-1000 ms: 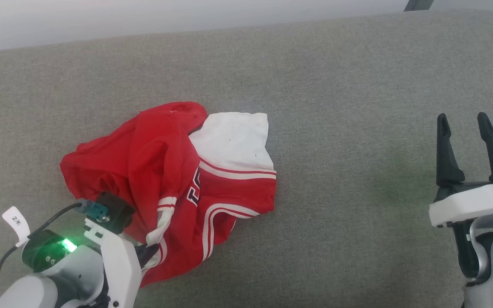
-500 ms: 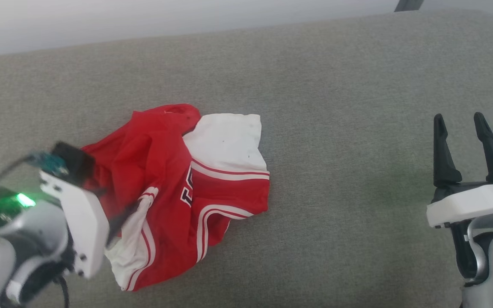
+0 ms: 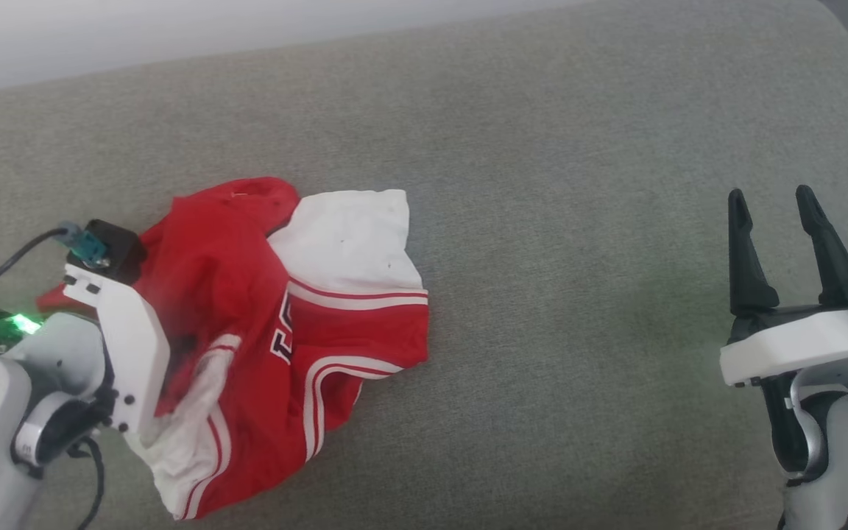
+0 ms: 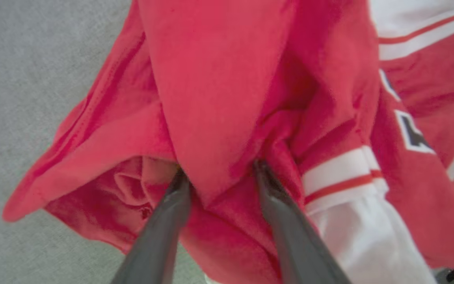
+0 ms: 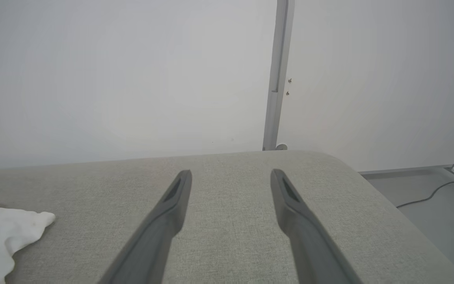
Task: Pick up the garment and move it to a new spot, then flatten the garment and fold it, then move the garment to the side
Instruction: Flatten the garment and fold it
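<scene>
- Crumpled red-and-white jersey shirt [image 3: 277,331]: soft, limp; pinch a hem edge.
- Your left claw [image 4: 220,169] gapes among folds, seemingly gripping nothing; right claw [image 3: 770,195] wide, empty.

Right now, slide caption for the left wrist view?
Left gripper, jaws apart, tips buried in folds of the crumpled red-and-white jersey on grey upholstery.

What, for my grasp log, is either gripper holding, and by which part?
Nothing is gripped. The left gripper stands open, its tips pushed into red folds of the shirt; the right gripper is open over the sofa.
</scene>
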Robot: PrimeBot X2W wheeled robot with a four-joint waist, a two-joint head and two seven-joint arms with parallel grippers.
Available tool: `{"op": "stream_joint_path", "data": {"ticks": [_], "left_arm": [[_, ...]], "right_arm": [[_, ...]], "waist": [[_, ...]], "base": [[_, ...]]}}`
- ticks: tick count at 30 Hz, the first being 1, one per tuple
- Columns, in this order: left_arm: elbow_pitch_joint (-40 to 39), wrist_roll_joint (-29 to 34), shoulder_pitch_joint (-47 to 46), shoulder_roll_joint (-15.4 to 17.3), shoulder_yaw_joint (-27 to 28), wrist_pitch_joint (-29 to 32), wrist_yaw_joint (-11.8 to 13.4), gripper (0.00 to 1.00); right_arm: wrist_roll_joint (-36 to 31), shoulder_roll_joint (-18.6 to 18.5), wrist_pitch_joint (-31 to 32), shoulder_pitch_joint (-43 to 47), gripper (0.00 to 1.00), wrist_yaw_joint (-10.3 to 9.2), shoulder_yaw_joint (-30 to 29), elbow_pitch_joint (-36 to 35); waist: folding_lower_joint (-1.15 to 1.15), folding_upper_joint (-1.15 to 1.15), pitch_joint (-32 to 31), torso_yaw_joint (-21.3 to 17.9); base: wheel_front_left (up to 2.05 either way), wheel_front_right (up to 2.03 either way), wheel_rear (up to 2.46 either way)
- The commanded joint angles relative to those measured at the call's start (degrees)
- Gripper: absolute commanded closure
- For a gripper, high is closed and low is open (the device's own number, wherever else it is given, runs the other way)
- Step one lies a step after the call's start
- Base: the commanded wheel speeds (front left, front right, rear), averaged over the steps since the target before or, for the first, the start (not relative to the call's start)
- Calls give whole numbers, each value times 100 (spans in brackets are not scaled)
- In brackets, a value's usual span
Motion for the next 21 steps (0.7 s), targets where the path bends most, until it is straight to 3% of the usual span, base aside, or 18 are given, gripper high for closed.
{"op": "stream_joint_path", "data": {"ticks": [1,11,21], "left_arm": [[158,63,-160,55,3,3,-40,100],[349,293,-1037,403,40,-128,-303,100],[1201,1014,-2562,430,-719,-907,-500,100]], "right_arm": [[33,8,-52,-32,0,-8,-4,9],[69,9,-85,-53,0,-8,-63,-50],[112,26,-151,-310,0,-8,90,1]], "waist": [[0,0,40,-60],[0,0,222,-156],[0,0,689,-357]], "base": [[0,0,0],[0,0,0],[0,0,0]]}}
